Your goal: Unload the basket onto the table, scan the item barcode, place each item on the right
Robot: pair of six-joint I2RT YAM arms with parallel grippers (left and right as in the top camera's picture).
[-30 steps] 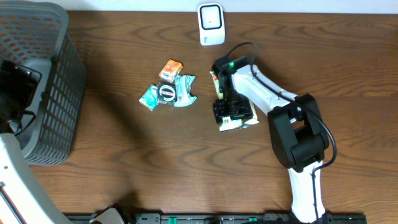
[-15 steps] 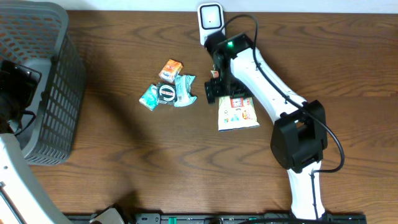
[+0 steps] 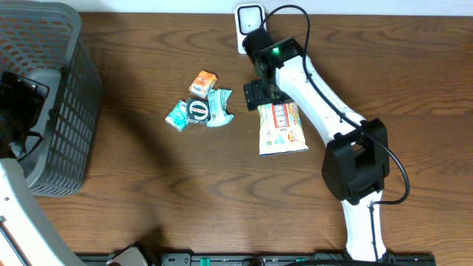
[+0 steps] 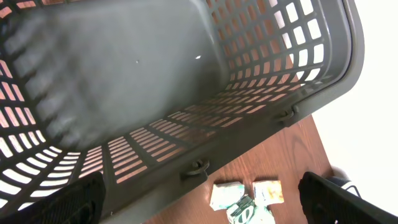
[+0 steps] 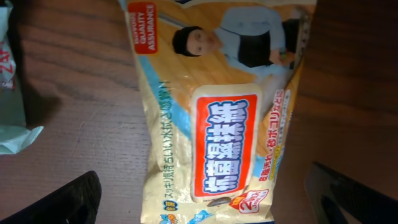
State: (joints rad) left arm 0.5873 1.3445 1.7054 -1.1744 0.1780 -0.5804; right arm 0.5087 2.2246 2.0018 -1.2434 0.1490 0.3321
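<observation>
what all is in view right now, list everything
basket: one, grey mesh, left edge of the table
scanner: one, white, far edge of the table
large pack: one, cream with a red label, flat on the table, right of centre
small packets: about four, orange and teal, clustered at centre
table: one, brown wood
left gripper: one, black, open, over the basket
right gripper: one, black, open, at the large pack's far end, holding nothing
</observation>
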